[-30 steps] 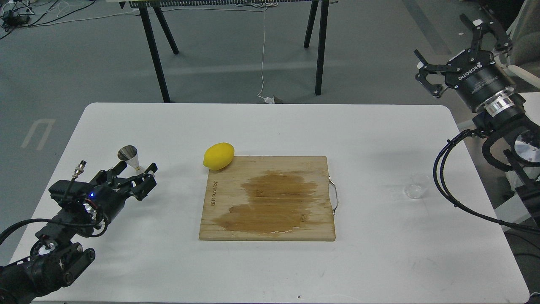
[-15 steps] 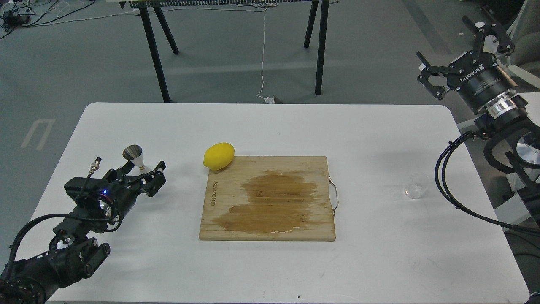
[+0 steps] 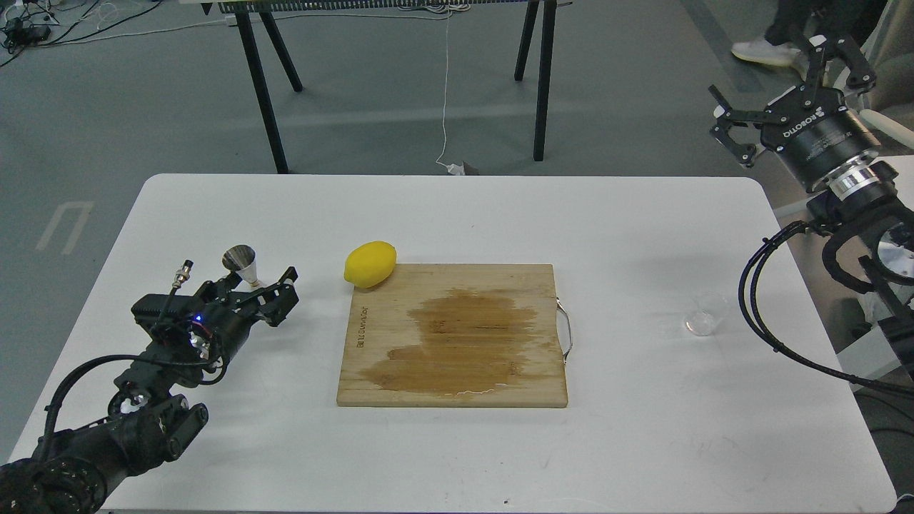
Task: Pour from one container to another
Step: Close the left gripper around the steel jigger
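Observation:
The shiny steel jigger (image 3: 240,262) stands upright over the table's left side, its lower cone between the fingers of my left gripper (image 3: 257,288), which is open around it. The tiny clear glass cup (image 3: 702,318) sits on the white table (image 3: 457,214) near the right edge, faint and hard to make out. My right gripper (image 3: 770,71) hangs open, high above and beyond the table's right edge, well apart from the cup.
A wooden cutting board (image 3: 453,334) with a dark wet stain lies at the table's middle, its metal handle (image 3: 567,332) on the right side. A yellow lemon (image 3: 370,263) rests at the board's far left corner.
My left gripper has moved right and slightly away from me, pushing the jigger toward the lemon. The right gripper has drifted a little to the right. The cup has stayed put.

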